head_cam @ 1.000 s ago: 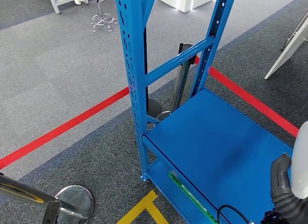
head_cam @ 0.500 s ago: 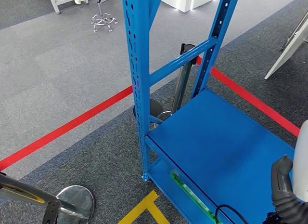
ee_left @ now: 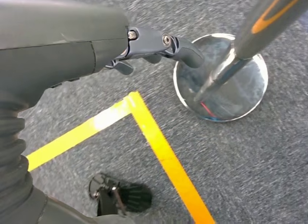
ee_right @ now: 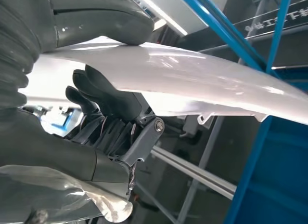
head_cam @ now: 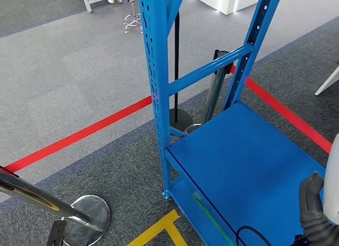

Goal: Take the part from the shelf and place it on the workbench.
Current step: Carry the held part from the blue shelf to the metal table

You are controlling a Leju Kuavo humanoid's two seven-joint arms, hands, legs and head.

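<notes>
White and shiny, the part (ee_right: pixel 203 84) is a long curved piece held in the right hand (ee_right: pixel 109 101); in the right wrist view the thick grey thumb lies on one side of it and the dark fingers (ee_right: pixel 98 91) curl on the other side, so the hand grips it tight; in the head view a bit of the part (head_cam: pixel 332 188) peeks in at the right edge, with the right hand (head_cam: pixel 313 211) just under it at the lower right. Just beside them, from the middle to the lower right of the head view, is the blue shelf (head_cam: pixel 248 161); its tall blue post rises at the top middle. Red tape (head_cam: pixel 80 135) runs across the grey carpet on the left; yellow tape (head_cam: pixel 160 230) makes a corner at the bottom middle; a shiny metal stand base (head_cam: pixel 90 217) sits at the lower left. The left hand (ee_left: pixel 152 43) hangs over the carpet in the left wrist view; its fingers are stretched out and hold nothing.
</notes>
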